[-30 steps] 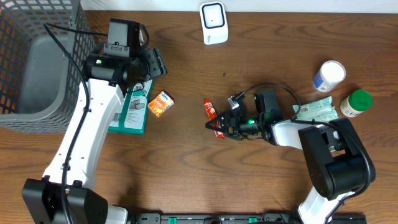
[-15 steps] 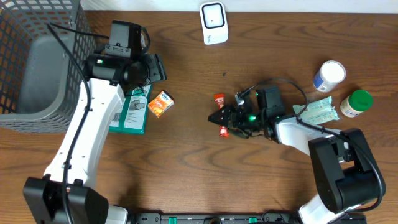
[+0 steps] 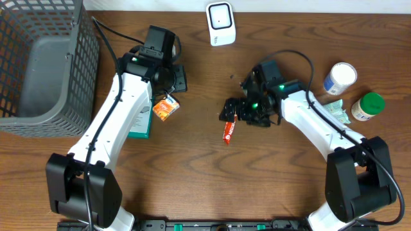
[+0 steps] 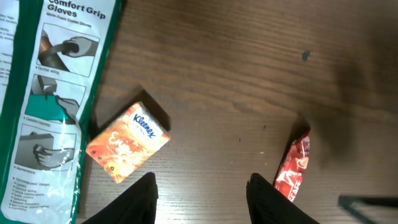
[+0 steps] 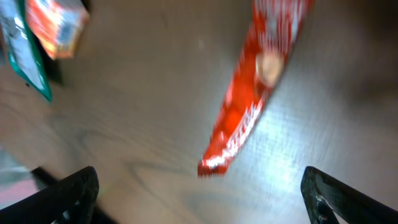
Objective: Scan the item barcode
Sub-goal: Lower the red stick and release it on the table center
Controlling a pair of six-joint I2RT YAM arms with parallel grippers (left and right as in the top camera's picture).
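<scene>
Broadly, a brown wooden table (image 3: 192, 173) carries everything, with a grey wire basket (image 3: 38, 64) at its far left. The left gripper (image 4: 202, 200) hangs above the wood with its fingers apart and nothing between them. The right gripper (image 5: 208, 200) hangs near the table's middle, its fingers spread wide and likewise holding nothing. A green-edged gloves pack (image 4: 43, 93) lies flat under the left arm. A white scanner (image 3: 220, 24) stands at the far edge, well apart from both grippers. At the right sit a white bottle (image 3: 339, 78) and a green-capped bottle (image 3: 368, 106). An orange tissue pack (image 4: 127, 143) lies just beside the gloves pack. The red sachet (image 3: 228, 131) lies flat on the wood at a slant, just below the right gripper, touching neither finger and well apart from the scanner.
</scene>
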